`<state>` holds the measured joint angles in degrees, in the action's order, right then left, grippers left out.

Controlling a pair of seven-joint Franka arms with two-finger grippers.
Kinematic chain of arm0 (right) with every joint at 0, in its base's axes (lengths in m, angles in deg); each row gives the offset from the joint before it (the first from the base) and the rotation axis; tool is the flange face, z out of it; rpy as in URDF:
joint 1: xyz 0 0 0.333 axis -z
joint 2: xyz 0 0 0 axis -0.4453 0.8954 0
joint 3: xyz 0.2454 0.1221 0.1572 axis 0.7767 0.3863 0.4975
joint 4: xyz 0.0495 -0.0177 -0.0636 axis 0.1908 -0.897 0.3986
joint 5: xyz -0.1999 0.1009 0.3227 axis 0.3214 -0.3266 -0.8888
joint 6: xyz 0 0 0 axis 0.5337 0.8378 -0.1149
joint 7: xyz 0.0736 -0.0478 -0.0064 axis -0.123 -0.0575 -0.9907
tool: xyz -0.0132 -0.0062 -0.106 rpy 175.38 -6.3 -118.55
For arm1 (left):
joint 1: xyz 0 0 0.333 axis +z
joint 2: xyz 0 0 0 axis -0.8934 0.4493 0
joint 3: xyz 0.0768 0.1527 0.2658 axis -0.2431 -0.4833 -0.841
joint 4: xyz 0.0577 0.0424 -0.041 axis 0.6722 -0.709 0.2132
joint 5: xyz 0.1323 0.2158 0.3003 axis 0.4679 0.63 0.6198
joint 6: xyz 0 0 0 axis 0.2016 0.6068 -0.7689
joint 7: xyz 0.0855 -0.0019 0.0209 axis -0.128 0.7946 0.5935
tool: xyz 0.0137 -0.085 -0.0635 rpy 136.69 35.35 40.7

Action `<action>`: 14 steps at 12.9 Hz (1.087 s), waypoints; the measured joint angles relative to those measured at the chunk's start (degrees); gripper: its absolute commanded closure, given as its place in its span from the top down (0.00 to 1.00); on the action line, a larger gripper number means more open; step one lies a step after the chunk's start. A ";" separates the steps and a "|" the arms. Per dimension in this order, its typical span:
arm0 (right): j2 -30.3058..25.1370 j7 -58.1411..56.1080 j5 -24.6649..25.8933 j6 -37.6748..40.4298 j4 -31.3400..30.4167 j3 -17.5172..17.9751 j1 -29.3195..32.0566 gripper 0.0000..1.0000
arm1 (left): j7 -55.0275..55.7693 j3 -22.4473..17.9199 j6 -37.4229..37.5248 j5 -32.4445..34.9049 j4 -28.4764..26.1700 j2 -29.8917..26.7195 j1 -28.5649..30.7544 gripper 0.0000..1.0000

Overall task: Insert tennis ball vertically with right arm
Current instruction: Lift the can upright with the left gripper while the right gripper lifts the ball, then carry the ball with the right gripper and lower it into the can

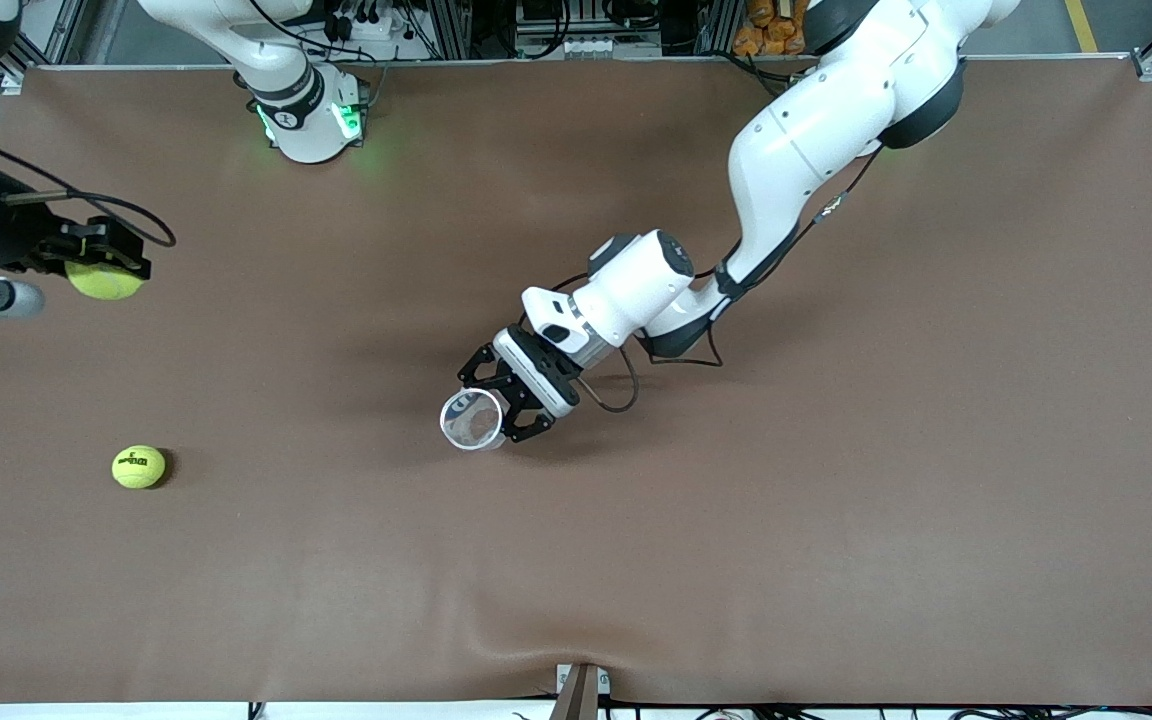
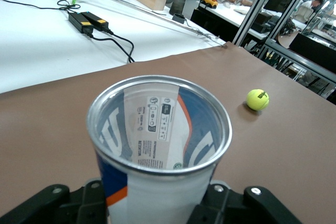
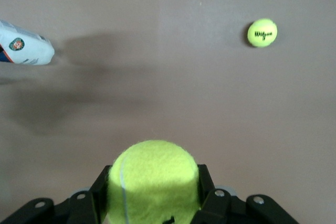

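Note:
My left gripper is shut on a clear tennis-ball can with a white, blue and orange label, holding it at the table's middle with its open mouth up; the can fills the left wrist view and looks empty. My right gripper is shut on a yellow tennis ball, up in the air over the right arm's end of the table; the ball sits between the fingers. The can shows at that view's edge.
A second yellow tennis ball lies on the brown table toward the right arm's end, nearer the front camera than the held ball; it also shows in the right wrist view and the left wrist view.

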<state>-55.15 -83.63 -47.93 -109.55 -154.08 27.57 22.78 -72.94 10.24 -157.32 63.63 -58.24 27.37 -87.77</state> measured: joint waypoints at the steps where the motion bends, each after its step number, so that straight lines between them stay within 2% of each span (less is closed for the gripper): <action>1: -1.45 -0.01 0.00 -0.82 -2.56 -0.11 0.28 0.00 | 0.00 -0.32 -0.82 0.00 0.00 0.40 -0.79 0.50; 4: -5.41 -1.30 0.00 -5.20 -9.38 -0.18 1.17 0.00 | 0.08 -6.97 -2.59 0.00 0.16 0.39 -5.67 0.49; 6: -6.97 -1.65 0.00 -6.23 -11.64 -0.16 1.22 0.00 | 0.65 -10.14 -3.06 -0.23 0.15 0.45 -8.34 0.50; 12: -7.51 -1.73 0.00 -6.57 -12.58 -0.04 1.17 0.00 | 0.66 -10.79 -5.96 -0.82 0.16 1.93 -9.34 0.51; 14: -7.51 -1.70 -0.04 -6.87 -12.60 0.15 1.16 0.00 | 0.67 -10.79 -6.70 -0.82 0.17 2.16 -9.37 0.57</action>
<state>-62.67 -85.33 -47.96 -116.43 -166.68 27.73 23.94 -72.27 -0.55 -164.02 62.81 -58.07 29.54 -97.15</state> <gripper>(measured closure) 0.330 0.489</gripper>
